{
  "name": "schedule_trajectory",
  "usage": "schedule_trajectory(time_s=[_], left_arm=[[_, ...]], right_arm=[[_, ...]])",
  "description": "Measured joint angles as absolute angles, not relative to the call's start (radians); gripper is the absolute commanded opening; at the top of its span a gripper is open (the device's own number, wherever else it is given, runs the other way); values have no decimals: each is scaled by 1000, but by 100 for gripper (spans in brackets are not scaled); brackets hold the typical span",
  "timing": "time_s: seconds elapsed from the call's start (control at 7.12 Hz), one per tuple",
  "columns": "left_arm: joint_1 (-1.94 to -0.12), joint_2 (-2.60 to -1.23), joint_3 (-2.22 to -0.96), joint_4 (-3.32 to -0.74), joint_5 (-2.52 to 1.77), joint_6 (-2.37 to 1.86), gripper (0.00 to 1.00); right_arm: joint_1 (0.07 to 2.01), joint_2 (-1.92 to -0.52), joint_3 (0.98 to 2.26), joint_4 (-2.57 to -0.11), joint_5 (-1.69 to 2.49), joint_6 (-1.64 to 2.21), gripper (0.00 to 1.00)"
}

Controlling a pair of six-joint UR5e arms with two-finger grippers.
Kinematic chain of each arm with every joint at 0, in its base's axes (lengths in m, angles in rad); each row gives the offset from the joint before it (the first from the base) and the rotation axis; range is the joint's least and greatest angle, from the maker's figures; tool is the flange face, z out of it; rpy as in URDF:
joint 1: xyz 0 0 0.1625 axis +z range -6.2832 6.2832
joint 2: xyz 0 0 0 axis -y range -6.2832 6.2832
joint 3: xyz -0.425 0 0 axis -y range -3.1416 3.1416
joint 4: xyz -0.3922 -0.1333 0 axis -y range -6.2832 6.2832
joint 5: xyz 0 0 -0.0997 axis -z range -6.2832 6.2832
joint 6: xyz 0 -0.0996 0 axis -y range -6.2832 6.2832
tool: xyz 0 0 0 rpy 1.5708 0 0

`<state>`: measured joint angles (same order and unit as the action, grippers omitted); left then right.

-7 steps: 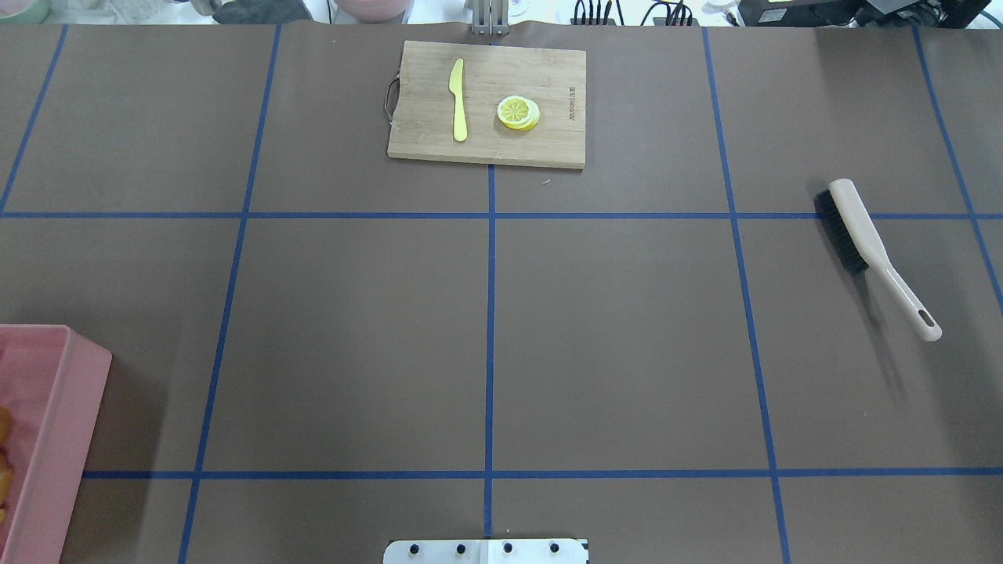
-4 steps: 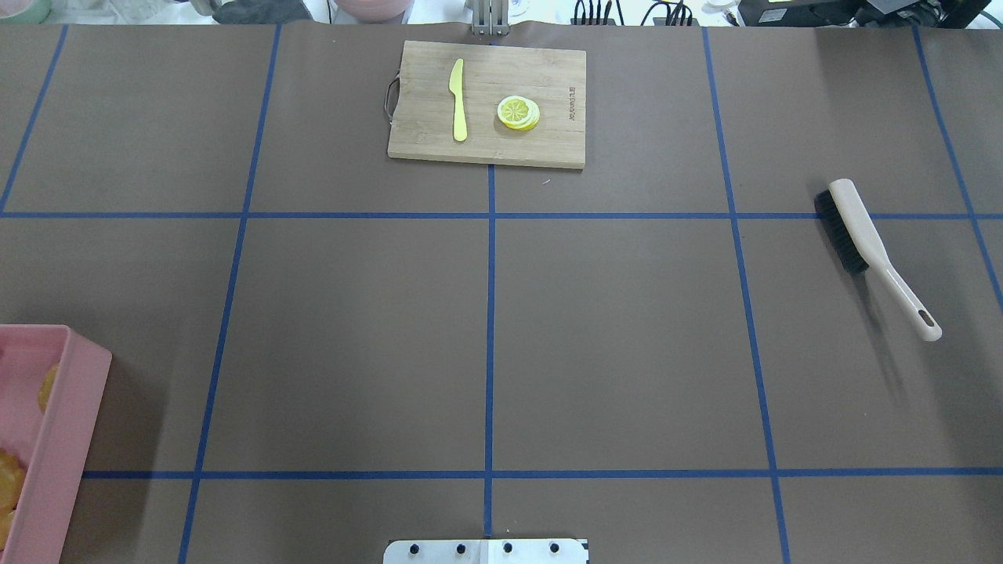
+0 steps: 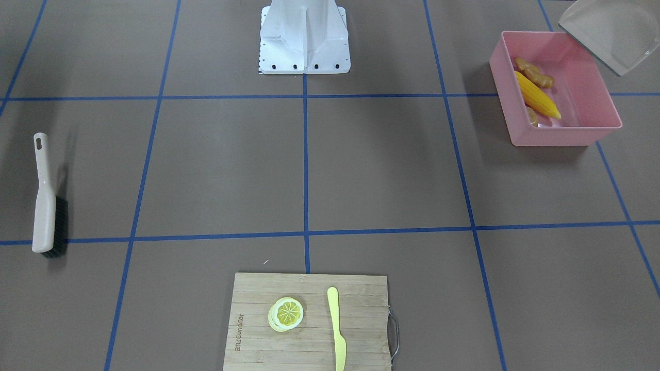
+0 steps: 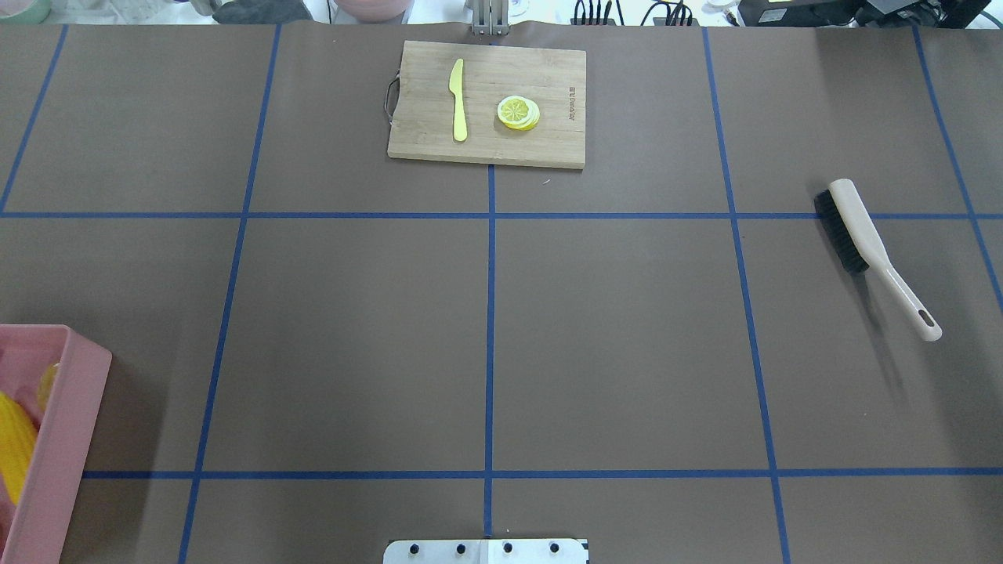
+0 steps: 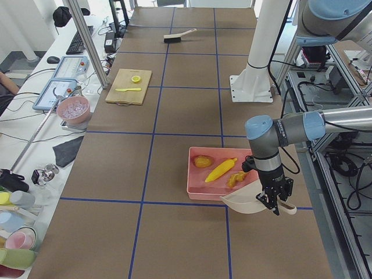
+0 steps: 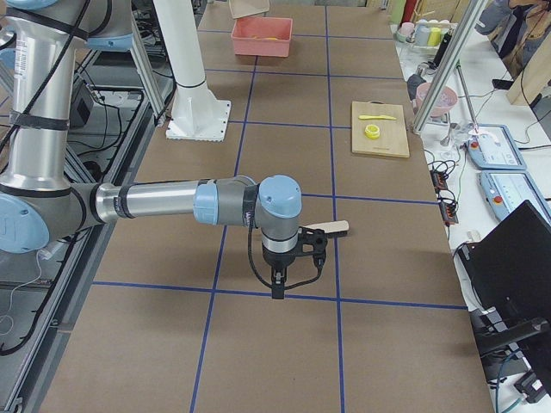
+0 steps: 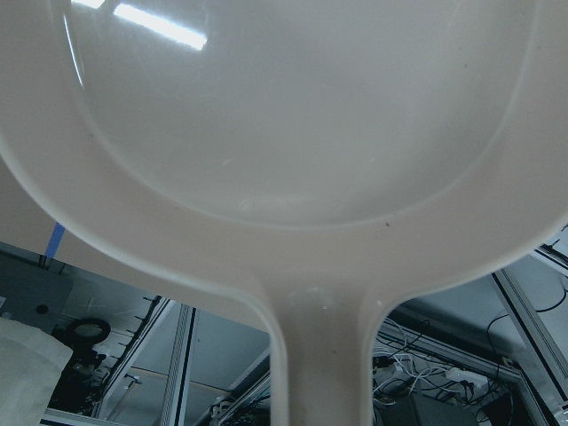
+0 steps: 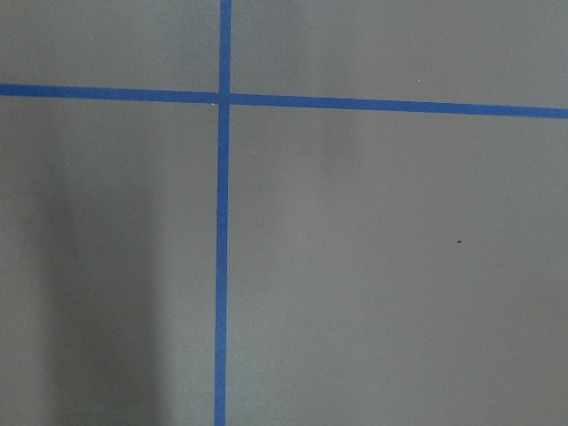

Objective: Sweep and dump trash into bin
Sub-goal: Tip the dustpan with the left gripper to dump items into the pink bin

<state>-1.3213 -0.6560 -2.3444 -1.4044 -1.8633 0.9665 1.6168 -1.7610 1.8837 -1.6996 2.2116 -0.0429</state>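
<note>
The pink bin (image 3: 551, 136) stands near the table's left end. Inside it lie the yellow corn cob (image 3: 537, 98), the tan ginger root (image 3: 536, 72) and the brown potato (image 5: 202, 161). In the overhead view only a corner of the bin (image 4: 66, 439) and the corn (image 4: 16, 442) show. My left gripper (image 5: 272, 203) holds the beige dustpan (image 5: 247, 201) by its handle, tilted beside the bin. The pan (image 7: 302, 115) looks empty in the left wrist view. My right gripper (image 6: 275, 288) hangs over bare table near the brush (image 6: 331, 228). I cannot tell whether it is open or shut.
The beige brush (image 4: 862, 235) lies on the table's right side. A wooden cutting board (image 4: 548, 145) at the far middle carries a pale yellow knife (image 4: 458, 98) and a lemon slice (image 4: 518, 112). The robot's base plate (image 4: 486, 551) is at the near middle edge.
In the overhead view the orange-yellow things in the bin's corner have shifted, and the corn cob now lies along its left part. Brush and board have not moved.
</note>
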Motion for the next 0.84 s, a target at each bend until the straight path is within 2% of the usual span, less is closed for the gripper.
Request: schedule_trajectory(time_s=[0.84], left_arm=[[-1342,-618,-2432,-1364,-1864,968,0]], right_arm=[[1617,-1761,1884,-1700,2210,-43,100]])
